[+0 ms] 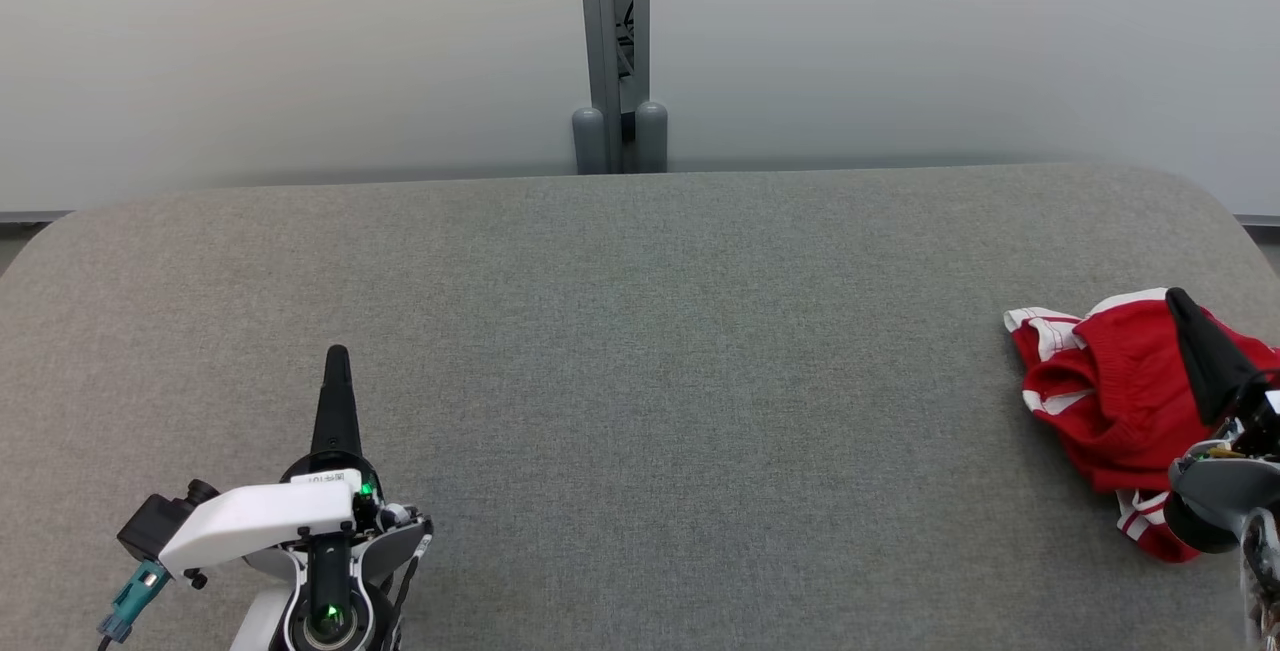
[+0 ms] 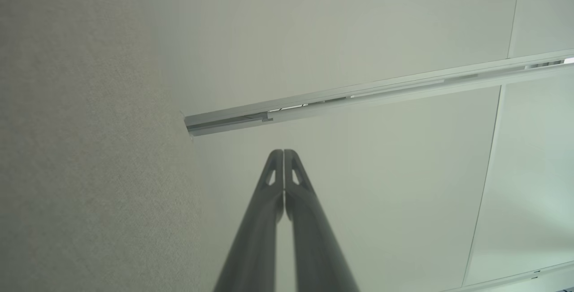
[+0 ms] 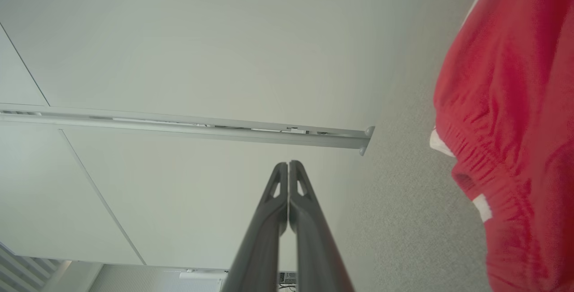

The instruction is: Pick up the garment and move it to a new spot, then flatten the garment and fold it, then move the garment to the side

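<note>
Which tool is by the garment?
The right tool, shut, overlapping the red garment in the head view; the left tool sits far across the table.

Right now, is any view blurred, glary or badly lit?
Head view: even light, no glare, garment sharp. Right wrist view: garment close and soft, right hand crisp. Left wrist view: left hand crisp, flat light.

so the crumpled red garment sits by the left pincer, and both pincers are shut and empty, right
Not quite: the garment lies crumpled by the right pincer, at the right end of the table, as the head view shows. The left pincer is far from it, over bare table. The rest holds: both pincers are shut and empty.
</note>
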Motion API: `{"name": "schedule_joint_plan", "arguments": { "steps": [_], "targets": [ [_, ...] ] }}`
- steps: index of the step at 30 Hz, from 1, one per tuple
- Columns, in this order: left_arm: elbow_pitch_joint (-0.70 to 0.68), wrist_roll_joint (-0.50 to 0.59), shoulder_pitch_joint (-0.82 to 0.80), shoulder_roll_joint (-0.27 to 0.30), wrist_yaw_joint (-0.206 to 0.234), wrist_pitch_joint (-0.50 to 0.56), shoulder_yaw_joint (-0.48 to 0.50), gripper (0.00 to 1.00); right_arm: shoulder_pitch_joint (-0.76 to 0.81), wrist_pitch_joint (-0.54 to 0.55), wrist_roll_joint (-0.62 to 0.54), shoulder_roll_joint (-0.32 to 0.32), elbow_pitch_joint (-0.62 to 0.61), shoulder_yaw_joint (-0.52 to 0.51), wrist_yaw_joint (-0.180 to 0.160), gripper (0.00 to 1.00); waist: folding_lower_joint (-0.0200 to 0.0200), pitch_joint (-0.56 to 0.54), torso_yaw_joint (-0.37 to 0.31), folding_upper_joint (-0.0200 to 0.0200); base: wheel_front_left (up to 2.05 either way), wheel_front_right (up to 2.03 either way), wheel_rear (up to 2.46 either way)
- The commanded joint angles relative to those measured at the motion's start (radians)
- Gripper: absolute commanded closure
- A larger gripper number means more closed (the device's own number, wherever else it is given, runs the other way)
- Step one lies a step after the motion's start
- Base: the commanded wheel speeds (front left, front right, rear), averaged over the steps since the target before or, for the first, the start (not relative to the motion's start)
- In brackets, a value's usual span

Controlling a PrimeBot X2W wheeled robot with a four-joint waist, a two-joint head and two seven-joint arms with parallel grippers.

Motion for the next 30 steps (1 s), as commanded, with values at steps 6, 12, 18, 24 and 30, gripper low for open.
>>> {"name": "schedule_joint_plan", "arguments": {
  "steps": [6, 12, 18, 24, 30],
  "targets": [
    [0.008, -0.052, -0.027, -0.001, -0.019, -0.005, 0.009, 1.0, -0.031, 0.019, 0.054, -0.011, 0.02, -0.012, 0.001, 1.0, 0.0, 0.002, 0.003, 0.0, 0.0, 0.0, 0.0],
    [0.016, -0.087, -0.036, -0.006, -0.029, -0.008, 0.011, 1.0, -0.04, 0.032, 0.092, -0.015, 0.037, -0.019, 0.001, 1.0, 0.0, 0.004, 0.005, 0.0, 0.0, 0.0, 0.0],
    [0.015, -0.082, -0.029, -0.006, -0.029, -0.007, 0.01, 1.0, -0.039, 0.029, 0.088, -0.015, 0.035, -0.015, 0.001, 1.0, 0.0, 0.004, 0.005, 0.0, 0.0, 0.0, 0.0],
    [0.015, -0.082, -0.029, -0.006, -0.029, -0.007, 0.01, 1.0, -0.038, 0.028, 0.091, -0.016, 0.035, -0.013, 0.001, 1.0, 0.0, 0.004, 0.005, 0.0, 0.0, 0.0, 0.0],
    [0.015, -0.082, -0.029, -0.006, -0.029, -0.007, 0.01, 1.0, -0.038, 0.026, 0.093, -0.017, 0.035, -0.012, 0.001, 1.0, 0.0, 0.004, 0.005, 0.0, 0.0, 0.0, 0.0]
  ]
}}
